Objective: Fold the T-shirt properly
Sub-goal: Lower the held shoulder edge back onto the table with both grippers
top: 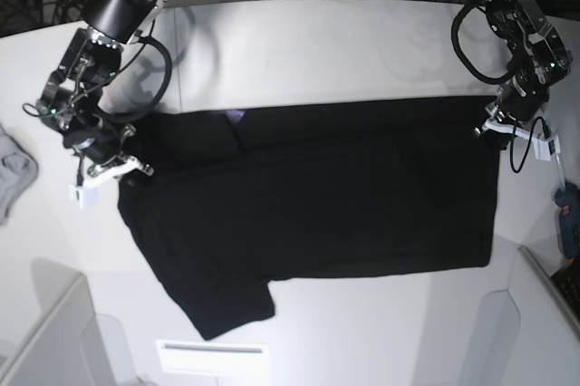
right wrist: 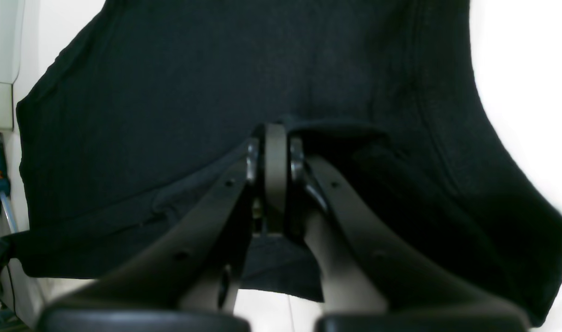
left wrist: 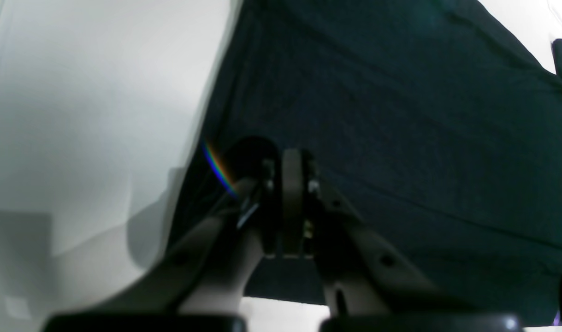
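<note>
Both tools, left tool [left wrist: 292, 203] and right tool [right wrist: 275, 180], pinch edges of the large black cotton T-shirt [top: 344, 196] on the white table [top: 317, 51].

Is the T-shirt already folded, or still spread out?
Partly folded: the T-shirt has its far edge doubled over, with one sleeve sticking out.

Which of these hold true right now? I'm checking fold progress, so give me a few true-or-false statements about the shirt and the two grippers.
1. The T-shirt lies spread on the white table. True.
2. The left gripper is wide open above bare table. False: it is shut on the shirt's edge at the base view's right.
3. The right gripper is shut on the shirt's edge at the base view's left. True.
4. The shirt is already folded into a small neat square. False: it is still spread wide, one sleeve sticking out at the front.
5. A small grey cloth lies on top of the shirt. False: it sits apart, at the table's left edge.
</note>
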